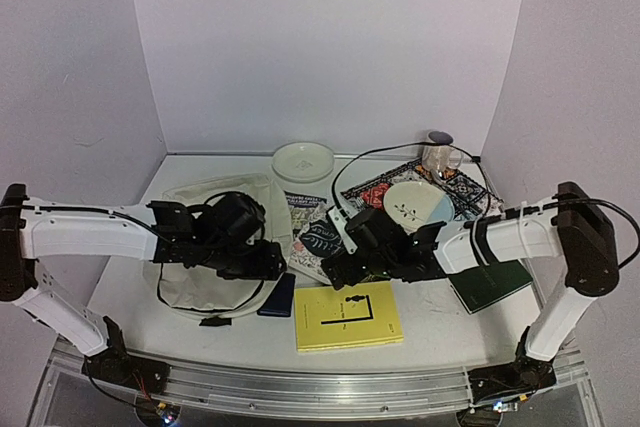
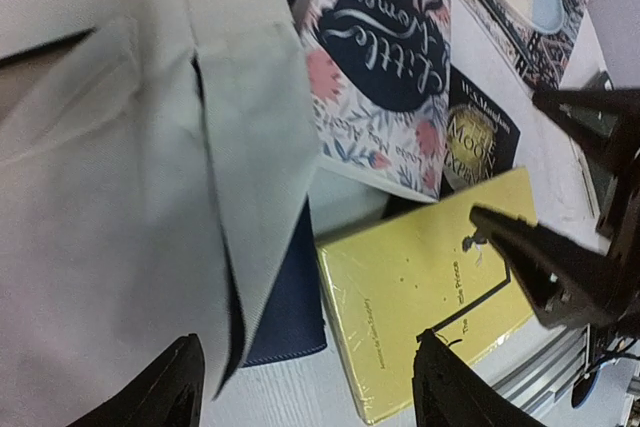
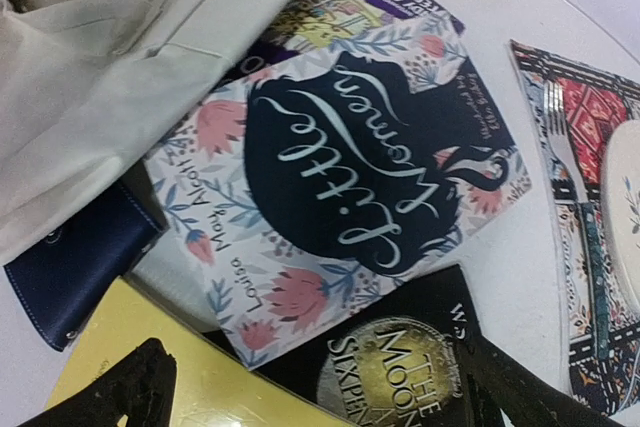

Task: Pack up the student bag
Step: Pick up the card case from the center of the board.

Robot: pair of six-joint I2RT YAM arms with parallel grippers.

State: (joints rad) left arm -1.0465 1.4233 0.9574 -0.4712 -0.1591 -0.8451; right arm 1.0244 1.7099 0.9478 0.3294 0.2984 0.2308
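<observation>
Expect the student bag to sag: soft cream cloth, probably light, nothing stiff. Find it lying flat on the desk's left side, beneath the left arm. Pinch the seamed hem beside the zipper slit. Note left tool spread above the bag's edge, right tool spread above the Little Women book, neither pinching anything. Smooth white desk, plain white walls.

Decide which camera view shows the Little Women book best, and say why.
The right wrist view: the Little Women book is large and central, its title readable. The left wrist view shows it upside down and cropped at the top edge. The top external view shows it small, title unreadable.
</observation>
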